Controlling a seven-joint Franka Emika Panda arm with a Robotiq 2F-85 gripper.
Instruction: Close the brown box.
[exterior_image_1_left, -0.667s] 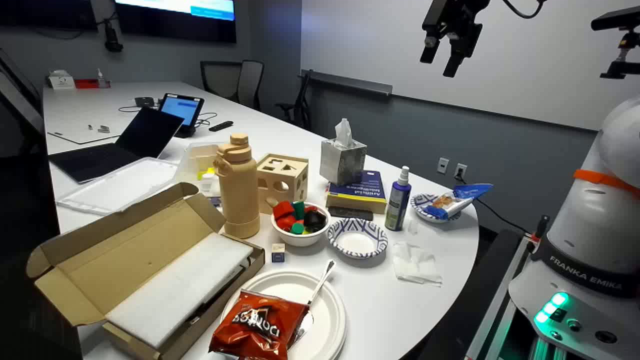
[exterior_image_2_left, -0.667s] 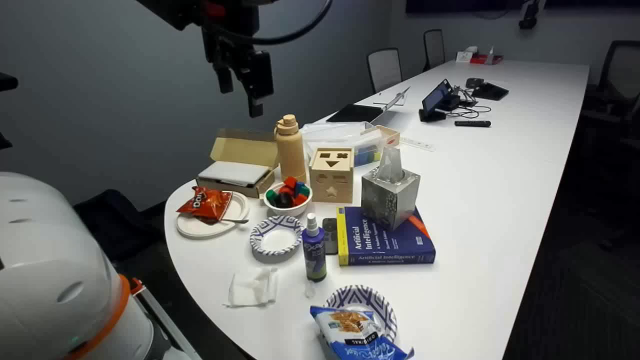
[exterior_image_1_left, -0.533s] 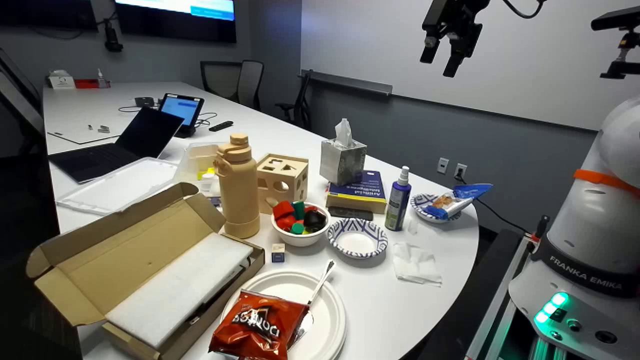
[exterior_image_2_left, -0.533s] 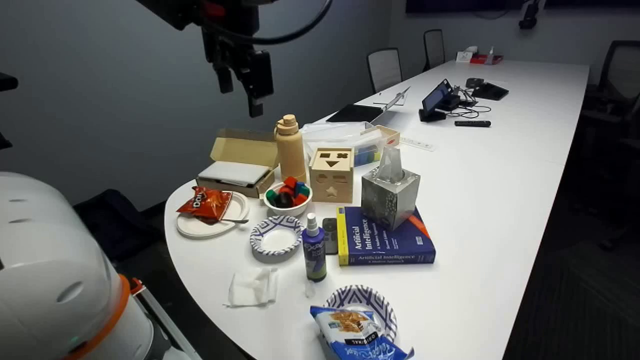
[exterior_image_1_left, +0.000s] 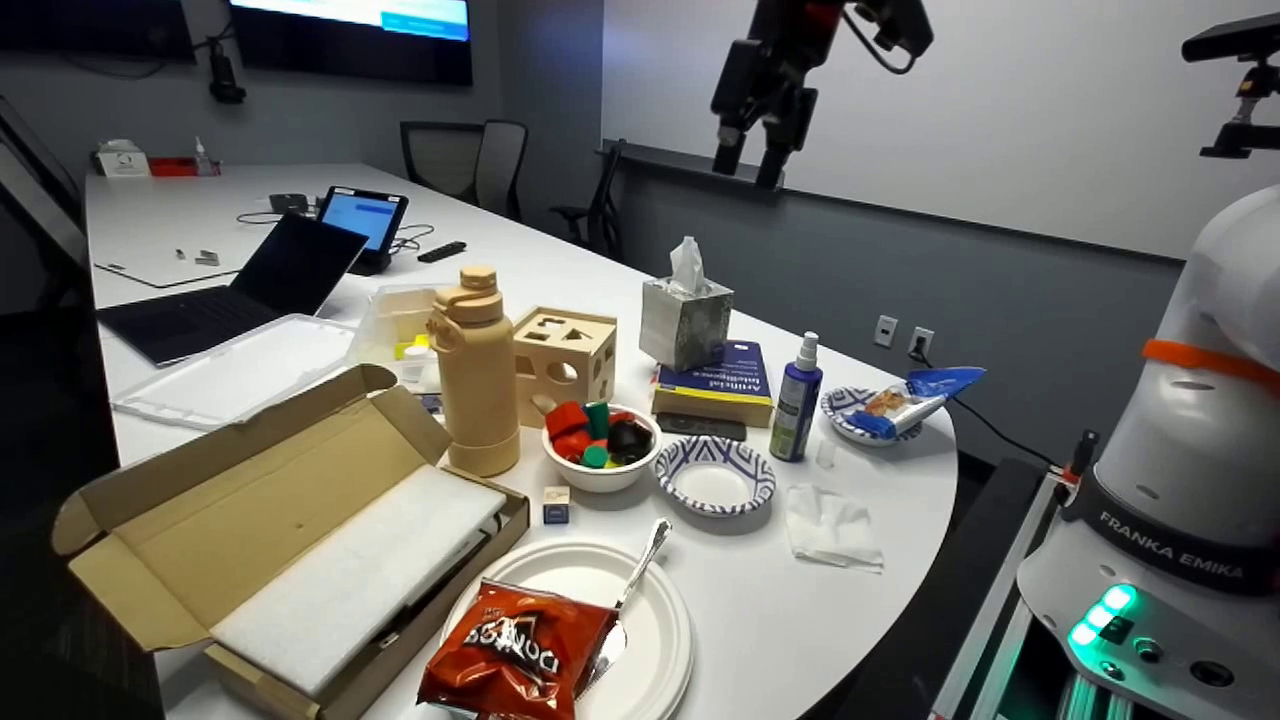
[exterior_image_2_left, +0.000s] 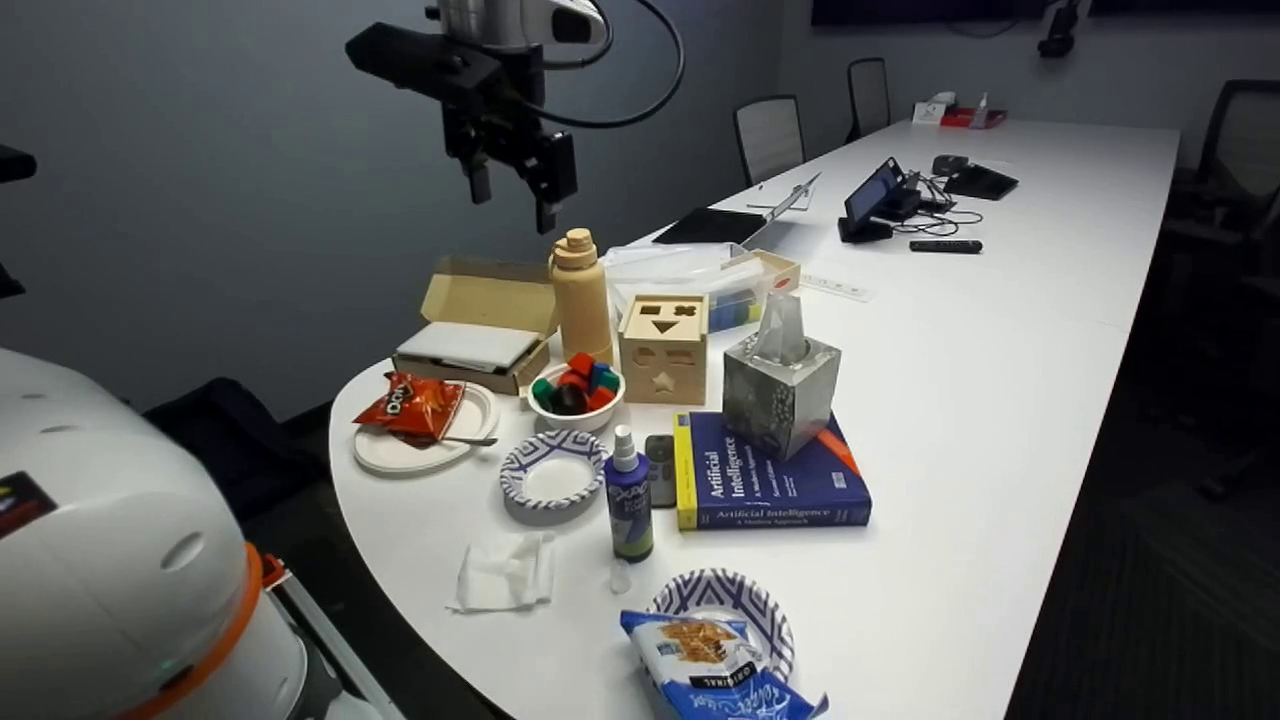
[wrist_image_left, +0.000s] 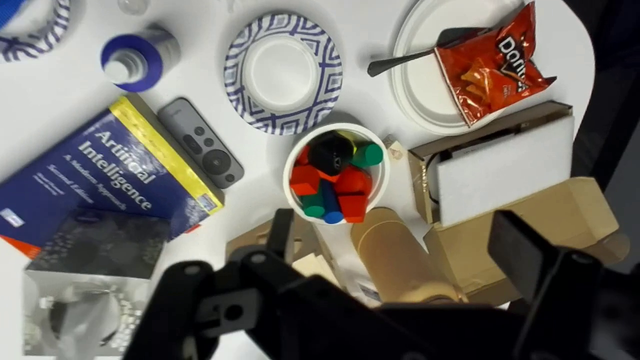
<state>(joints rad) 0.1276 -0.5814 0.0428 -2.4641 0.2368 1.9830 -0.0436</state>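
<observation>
The brown cardboard box (exterior_image_1_left: 290, 490) lies on the table with its lid open and leaning back. The box also shows in an exterior view (exterior_image_2_left: 490, 303) and in the wrist view (wrist_image_left: 540, 220). A white foam slab (exterior_image_1_left: 360, 580) lies in the box's tray, with dark items partly hidden under it. My gripper (exterior_image_1_left: 750, 172) is open and empty, high above the table; it also shows in an exterior view (exterior_image_2_left: 513, 205). In the wrist view my gripper (wrist_image_left: 395, 240) has its fingers wide apart, with the box below and toward the right finger.
A tan bottle (exterior_image_1_left: 480, 390) stands tall beside the box's lid. A wooden shape cube (exterior_image_1_left: 565, 365) and a bowl of blocks (exterior_image_1_left: 600, 475) stand close by. A plate (exterior_image_1_left: 655, 640) with a red chip bag (exterior_image_1_left: 520, 645) lies along the box's front.
My gripper has moved left and slightly lower in an exterior view, and to the right in the other exterior view. It stays open. The box and other objects have not moved.
</observation>
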